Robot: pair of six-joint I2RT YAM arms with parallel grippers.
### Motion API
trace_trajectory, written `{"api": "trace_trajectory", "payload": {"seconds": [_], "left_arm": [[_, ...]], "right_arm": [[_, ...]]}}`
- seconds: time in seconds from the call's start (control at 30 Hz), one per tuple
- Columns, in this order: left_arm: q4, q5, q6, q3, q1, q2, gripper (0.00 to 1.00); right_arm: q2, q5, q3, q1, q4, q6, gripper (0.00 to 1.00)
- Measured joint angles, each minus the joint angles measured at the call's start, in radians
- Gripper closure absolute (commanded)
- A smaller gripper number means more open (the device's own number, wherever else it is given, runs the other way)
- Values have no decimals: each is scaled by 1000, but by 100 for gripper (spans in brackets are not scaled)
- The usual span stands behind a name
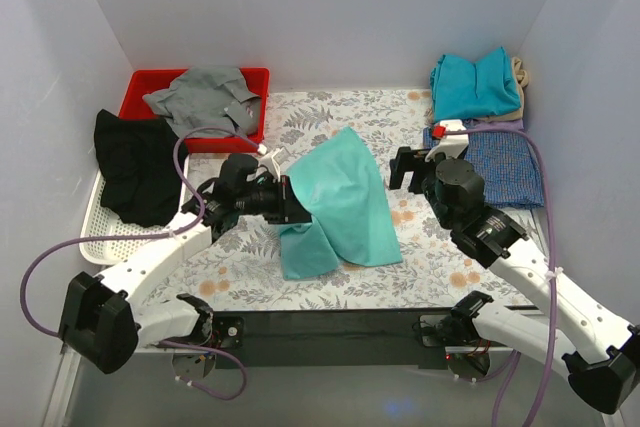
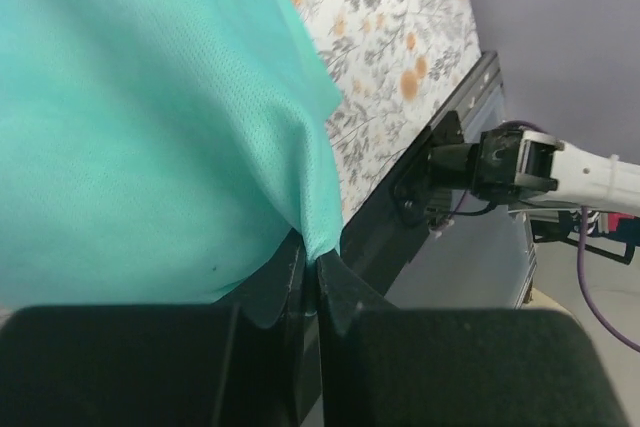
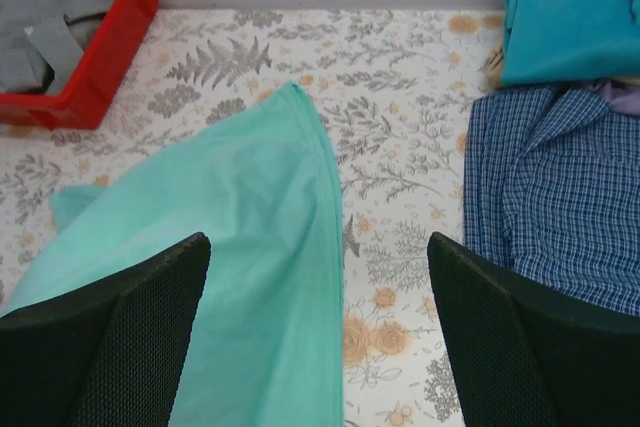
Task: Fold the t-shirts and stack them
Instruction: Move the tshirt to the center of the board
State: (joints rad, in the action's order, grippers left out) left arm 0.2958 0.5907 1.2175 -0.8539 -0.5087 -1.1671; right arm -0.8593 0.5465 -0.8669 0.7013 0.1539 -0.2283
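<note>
The mint-green tee (image 1: 345, 202) is found at mid-table on the floral table cover (image 1: 400, 127), between the two arms. Its long axis is seen to run obliquely, from a far corner pointing toward the back wall down to a bunched near-left end. The left gripper (image 1: 288, 197) is closed on the tee's left edge; in the left wrist view a fold of cloth is pinched between the shut fingers (image 2: 300, 297) and drawn taut away from them. The right gripper (image 1: 405, 169) is held wide open, nothing between the jaws, just to the right of the tee and apart from it. In the right wrist view the far corner and right-hand edge of the tee (image 3: 250, 237) are seen ahead and to the left of the open jaws, while the blue check shirt (image 3: 560, 207) and the teal-blue shirt (image 1: 475, 87) lie to the right, at the stack by the far right corner. The free right edge is judged nearer the right arm, so a leftward reach is expected to be needed for a second grip. A grey garment (image 1: 205, 97) in a red bin (image 1: 140, 97) and a black garment (image 1: 135, 167) on a white tray (image 1: 95, 237) are noted at far left.
</note>
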Motion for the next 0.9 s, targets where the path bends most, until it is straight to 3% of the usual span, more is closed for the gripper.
{"api": "trace_trajectory", "payload": {"seconds": [0.1,0.27,0.53,0.73,0.9], "left_arm": [[0,-59,34,83,-24,39,100],[-21,-140,46,30,-19,34,100],[-88,-213,16,-353,-19,-241,100],[-116,-225,8,-428,-18,-409,100],[-124,-228,9,-431,-18,-492,100]], "right_arm": [[-5,-43,26,0,31,-13,7],[-44,-220,88,0,34,-74,11],[-13,-414,228,14,42,-140,10],[107,-430,259,14,16,-167,7],[83,-431,348,14,-96,-238,7]]}}
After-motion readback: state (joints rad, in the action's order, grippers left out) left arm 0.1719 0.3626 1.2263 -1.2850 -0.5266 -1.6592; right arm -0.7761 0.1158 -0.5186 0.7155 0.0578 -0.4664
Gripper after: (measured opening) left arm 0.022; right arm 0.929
